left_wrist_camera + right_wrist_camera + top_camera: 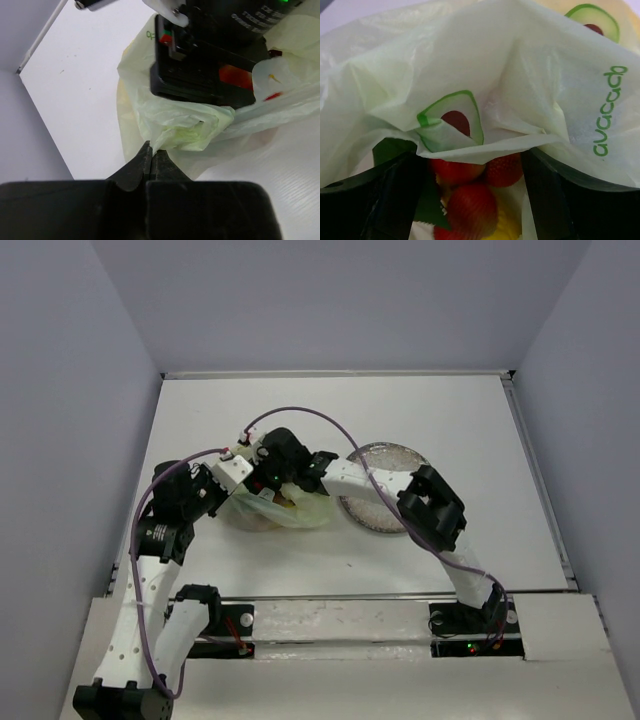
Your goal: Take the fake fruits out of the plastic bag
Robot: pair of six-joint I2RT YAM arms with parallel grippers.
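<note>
Several fake fruits point(470, 200) lay in the mouth of the plastic bag point(530, 75): red strawberry-like pieces bunched together, a yellow piece under them and a dark green leaf on their left. The bag's printed film sagged over them, covering their tops. My right gripper point(475, 175) had its jaws spread apart, one dark finger on each side of the red pieces. I could not tell whether either finger touched them. My left gripper point(150, 150) had its jaws together, pinching a crumpled fold of the bag's edge.

From above, the bag sat left of the table's middle, with both wrists crowded over it and hiding most of it. A round speckled plate point(400, 455) lay just beside it on the right, with the right forearm crossing above the plate. A purple cable point(300, 412) looped high over both wrists.

The white table point(450, 420) ran bare to the far edge and to the right past the plate. The left arm's elbow sat near the left edge. Pale grey walls closed in on three sides.
</note>
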